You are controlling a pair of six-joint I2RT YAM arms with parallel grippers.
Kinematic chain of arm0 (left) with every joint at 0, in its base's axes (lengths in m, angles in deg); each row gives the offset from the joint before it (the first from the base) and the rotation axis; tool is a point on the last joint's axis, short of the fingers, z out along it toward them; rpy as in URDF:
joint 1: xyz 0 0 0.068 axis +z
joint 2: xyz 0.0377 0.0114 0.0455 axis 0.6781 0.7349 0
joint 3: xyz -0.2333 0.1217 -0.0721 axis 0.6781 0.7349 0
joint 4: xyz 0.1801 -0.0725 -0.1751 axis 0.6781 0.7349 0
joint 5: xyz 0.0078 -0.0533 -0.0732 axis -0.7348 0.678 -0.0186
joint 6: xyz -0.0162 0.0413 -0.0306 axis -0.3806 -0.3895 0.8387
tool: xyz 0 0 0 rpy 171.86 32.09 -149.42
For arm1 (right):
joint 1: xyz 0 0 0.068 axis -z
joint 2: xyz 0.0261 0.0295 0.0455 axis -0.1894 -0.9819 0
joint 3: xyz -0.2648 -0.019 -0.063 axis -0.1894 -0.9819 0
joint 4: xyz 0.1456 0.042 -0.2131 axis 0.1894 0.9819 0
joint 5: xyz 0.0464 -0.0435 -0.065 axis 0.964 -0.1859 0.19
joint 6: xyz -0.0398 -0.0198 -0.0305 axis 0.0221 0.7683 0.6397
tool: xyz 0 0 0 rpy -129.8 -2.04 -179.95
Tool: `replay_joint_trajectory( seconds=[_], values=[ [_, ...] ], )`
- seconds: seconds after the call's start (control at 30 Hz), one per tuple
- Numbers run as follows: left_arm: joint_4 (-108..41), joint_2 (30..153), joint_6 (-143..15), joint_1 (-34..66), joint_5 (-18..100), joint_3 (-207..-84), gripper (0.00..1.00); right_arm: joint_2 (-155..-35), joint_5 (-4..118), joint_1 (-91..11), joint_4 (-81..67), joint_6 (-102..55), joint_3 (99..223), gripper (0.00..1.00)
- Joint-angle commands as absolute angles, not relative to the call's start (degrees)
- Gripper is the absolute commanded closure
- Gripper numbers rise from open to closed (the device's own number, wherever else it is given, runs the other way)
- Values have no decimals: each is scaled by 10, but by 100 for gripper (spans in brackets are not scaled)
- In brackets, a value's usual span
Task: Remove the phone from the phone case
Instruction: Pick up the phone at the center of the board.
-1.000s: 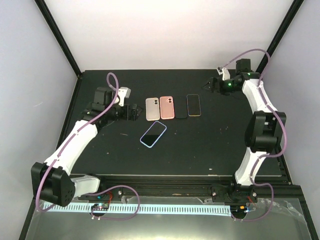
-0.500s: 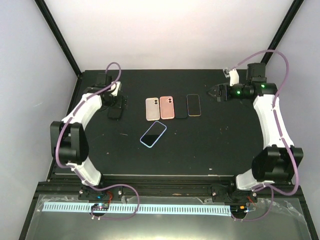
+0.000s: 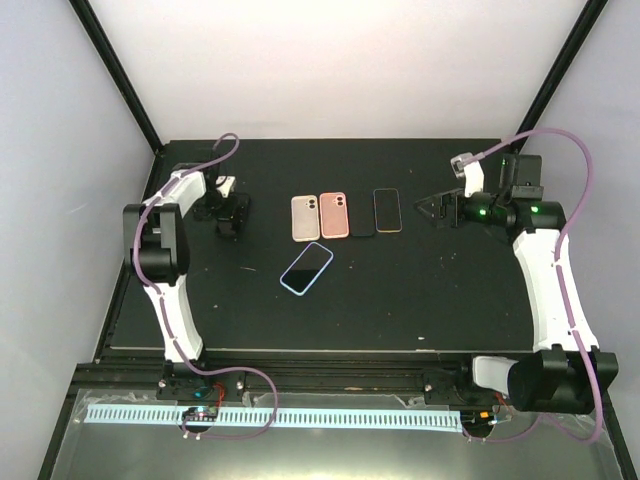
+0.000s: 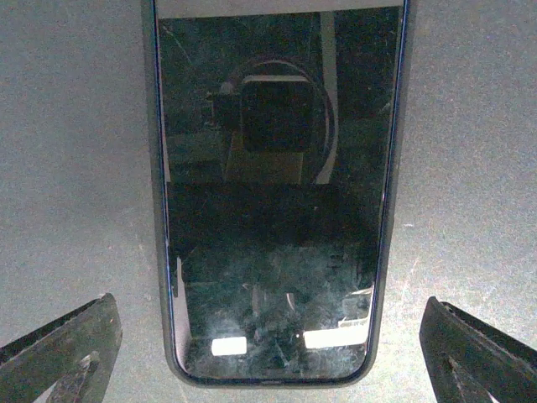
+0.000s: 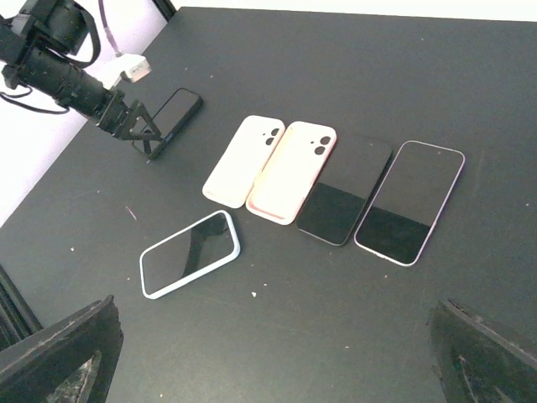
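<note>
A phone in a dark case [image 4: 273, 193] lies screen up at the table's far left. My left gripper [image 4: 268, 340] hovers right over its near end, open, one finger [image 4: 71, 348] on each side of it and touching nothing. The right wrist view shows that same phone [image 5: 178, 109] partly behind the left gripper [image 5: 138, 136]. A phone in a light-blue case [image 3: 307, 268] lies screen up, apart in the middle. My right gripper [image 3: 432, 208] hangs open and empty at the right, facing the phones.
A row lies mid-table: a cream case [image 3: 305, 218] and a pink case [image 3: 334, 215], backs up, a black phone [image 3: 361, 222] and a lilac-edged phone [image 3: 387, 210]. The table's left edge and a black frame post [image 3: 115, 75] are close to the left arm.
The left arm has swung out to the left and its gripper has come over the dark-cased phone. The right arm has swung out to the right, its gripper now nearer. Both stayed open.
</note>
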State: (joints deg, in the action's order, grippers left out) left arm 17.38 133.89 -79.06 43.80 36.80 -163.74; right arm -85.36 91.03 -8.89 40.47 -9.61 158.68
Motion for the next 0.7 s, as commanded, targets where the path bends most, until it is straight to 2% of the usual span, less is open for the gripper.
replay_joint_trajectory(
  seconds=[0.0, 0.27, 0.43, 0.67],
  values=[
    [191, 1366, -803, 440, 352, -1679, 1, -831, 923, -87, 380, -109, 1572, 0],
    [182, 1396, -785, 439, 332, -1682, 1, -835, 896, -87, 387, -101, 1607, 0],
    [172, 1407, -783, 438, 322, -1678, 12, -846, 839, -86, 370, -95, 1647, 0],
    [173, 1426, -793, 436, 321, -1676, 25, -884, 830, -87, 347, -101, 1709, 0]
  ],
)
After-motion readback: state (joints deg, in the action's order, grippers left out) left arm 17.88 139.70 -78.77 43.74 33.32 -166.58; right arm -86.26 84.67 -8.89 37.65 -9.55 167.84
